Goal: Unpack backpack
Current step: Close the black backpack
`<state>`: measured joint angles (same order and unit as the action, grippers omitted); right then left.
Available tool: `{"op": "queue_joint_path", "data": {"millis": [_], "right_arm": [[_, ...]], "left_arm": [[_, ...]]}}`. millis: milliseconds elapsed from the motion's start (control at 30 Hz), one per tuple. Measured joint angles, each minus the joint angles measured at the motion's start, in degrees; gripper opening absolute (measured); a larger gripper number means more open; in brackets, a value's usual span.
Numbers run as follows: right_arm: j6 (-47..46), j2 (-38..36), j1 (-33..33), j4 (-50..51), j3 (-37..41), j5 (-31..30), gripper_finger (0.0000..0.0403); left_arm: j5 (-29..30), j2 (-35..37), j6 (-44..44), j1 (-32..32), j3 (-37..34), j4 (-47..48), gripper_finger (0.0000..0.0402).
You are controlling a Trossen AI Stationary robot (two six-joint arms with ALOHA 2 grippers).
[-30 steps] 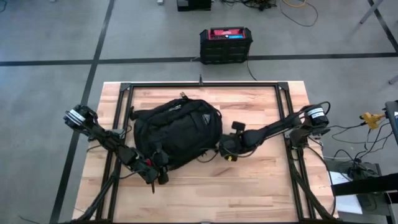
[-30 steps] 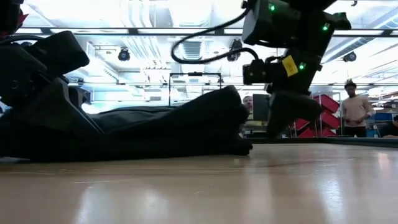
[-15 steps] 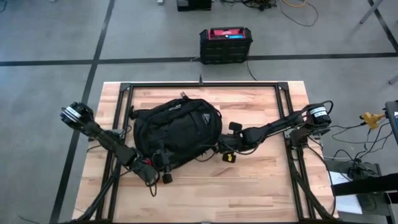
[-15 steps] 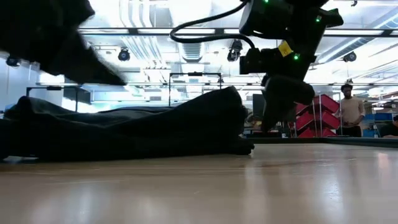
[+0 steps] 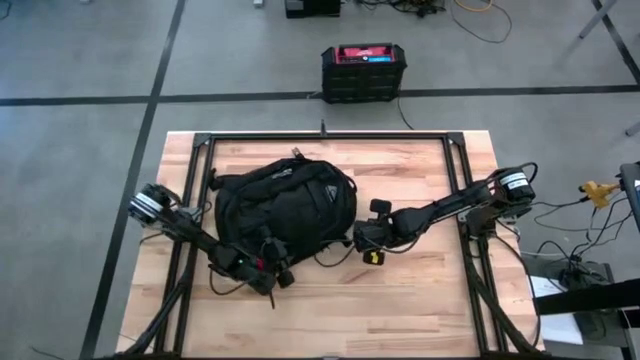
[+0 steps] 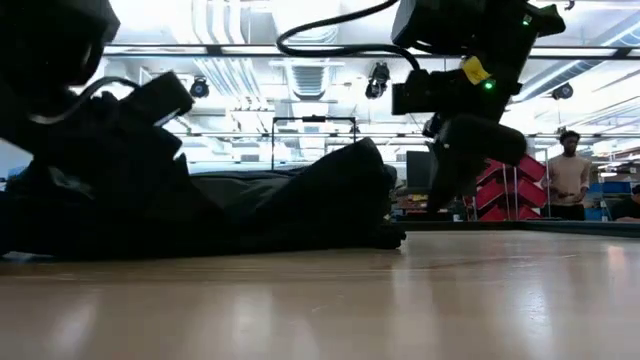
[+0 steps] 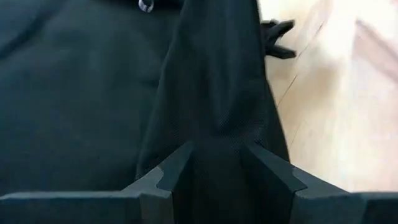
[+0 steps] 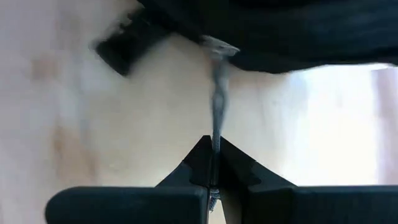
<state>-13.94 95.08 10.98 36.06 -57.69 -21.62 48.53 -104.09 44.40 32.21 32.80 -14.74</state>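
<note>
Backpack [image 5: 285, 205] lies flat on the wooden worktop [image 5: 420, 290], roughly centre and a bit toward the left arm's side, inside the black frame [image 5: 325, 136] that runs round the worktop. Small pale triangular logo [image 5: 326, 191] on the top panel; any lettering is too small to read. Low view: pack [image 6: 300, 205] is a long low dark mound resting on the worktop [image 6: 400, 300].

Left gripper [image 5: 272, 275] is at the pack's near edge, low against the fabric. Left wrist view: jaws [image 7: 217, 165] part open, with a raised fold of black mesh fabric [image 7: 214, 93] standing between them and touching the inner faces. Counting that as gripping the pack.

Right gripper [image 5: 358, 240] is just beside the pack's right edge, low over the worktop. Right wrist view: jaws [image 8: 213, 163] clenched tight on a thin grey zip pull cord [image 8: 217, 99] that runs taut up to a metal slider [image 8: 217, 45] on the pack's edge. A black strap end [image 8: 121, 46] lies on the wood beside it.

Yellow tag [image 5: 372, 257] on the right wrist, text unreadable.

Off the worktop: black box with a red top [image 5: 363, 70] on the floor behind. Label on the lid is not legible. Low view has a person [image 6: 568, 185] standing far back in the room near red racks [image 6: 510, 185].
</note>
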Motion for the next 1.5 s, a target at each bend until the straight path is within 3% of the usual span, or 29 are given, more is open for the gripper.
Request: {"op": "queue_joint_path", "data": {"millis": [400,567,700,800,967,1100,1200,1300,1400,1500], "right_arm": [[14.65,-4.87,-13.97,-4.2,0.07,-5.25,0.0],[19.2,-9.15,-20.11,-5.56,0.06,-2.53,0.0],[17.36,-12.34,-21.07,-5.75,0.09,2.6,0.0],[12.33,-12.58,-17.58,-5.01,0.25,2.94,0.0],[2.82,-9.91,-6.07,-5.57,1.11,1.26,0.0],[-5.5,-5.07,4.39,-15.24,1.74,2.06,0.0],[-7.52,0.34,10.7,-28.93,1.62,4.0,0.0],[-7.03,5.75,13.73,-39.75,-0.65,7.01,0.0],[-5.13,9.32,14.24,-41.06,-5.04,6.82,0.0],[-2.69,10.92,14.21,-38.23,-8.6,6.38,0.0]], "left_arm": [[7.82,-0.45,6.52,7.45,-3.23,4.84,0.0119],[10.37,-0.39,11.48,10.12,-5.19,5.41,0.0119],[11.07,2.69,12.26,10.51,-5.59,10.84,0.0119],[10.22,9.22,9.8,9.25,-6.17,18.01,0.0119],[7.75,23.6,2.93,2.05,-6.99,31.26,0.0119],[8.44,35.37,-8.51,-5.94,-7.92,31.98,0.0119],[3.47,42.74,-22.36,-10.99,-8.09,21.97,0.0119],[-10.35,46.7,-33.83,-13.9,-8.9,6.66,0.0119],[-22.49,46.15,-36.99,-14.33,-9.85,-5.71,0.0119],[-25.79,42.01,-35.18,-12.88,-10.07,-8.16,0.0119]]}}
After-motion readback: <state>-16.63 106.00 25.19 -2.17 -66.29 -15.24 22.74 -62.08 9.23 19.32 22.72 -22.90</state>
